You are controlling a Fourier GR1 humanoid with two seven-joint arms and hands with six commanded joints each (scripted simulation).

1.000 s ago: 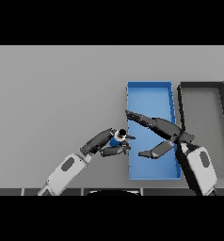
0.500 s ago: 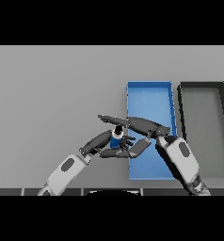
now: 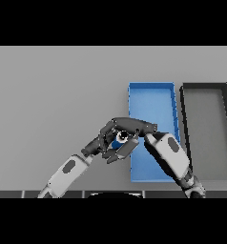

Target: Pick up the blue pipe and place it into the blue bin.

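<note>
Both hands curl round the blue pipe (image 3: 120, 138), left hand (image 3: 100, 143) and right hand (image 3: 129, 127) gripping it just left of the blue bin (image 3: 151, 86).

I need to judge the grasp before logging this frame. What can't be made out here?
- Blue pipe, head view: only a small patch shows; both hands cover the rest, so its length and tilt are hidden.
- Left hand and right hand: overlapping, so which one actually holds the pipe is unclear.
- Blue bin: near right corner hidden by the right arm.
- Black bin: near left corner hidden by the same arm.
</note>
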